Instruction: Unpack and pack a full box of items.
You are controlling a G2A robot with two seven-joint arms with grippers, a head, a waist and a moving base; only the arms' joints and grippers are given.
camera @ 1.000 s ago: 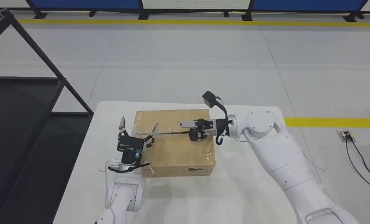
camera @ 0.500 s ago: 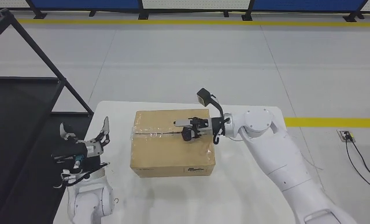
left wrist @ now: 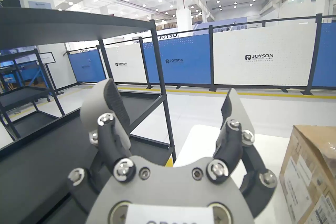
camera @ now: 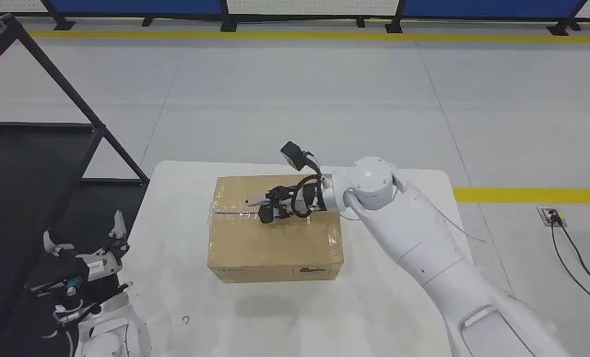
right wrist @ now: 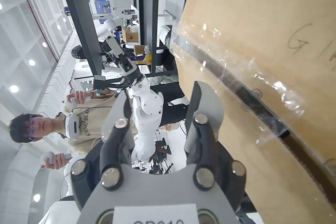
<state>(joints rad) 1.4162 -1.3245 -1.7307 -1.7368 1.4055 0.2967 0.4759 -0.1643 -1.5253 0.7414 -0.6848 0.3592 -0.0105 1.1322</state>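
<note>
Presently finds right gripper (right wrist: 160, 92) parted, empty, over the box (camera: 277, 251) at its tape seam (right wrist: 236, 87), left gripper (left wrist: 169, 88) splayed, empty, at eight o'clock.

Left gripper (camera: 85, 239) is off the cardboard box (camera: 277, 246) completely. A second ago it sat on the box's left end, now it's swung out past the table's (camera: 387, 292) left edge. Right gripper (camera: 261, 208) slid along the taped seam (camera: 235, 207) toward the box's left end.
</note>
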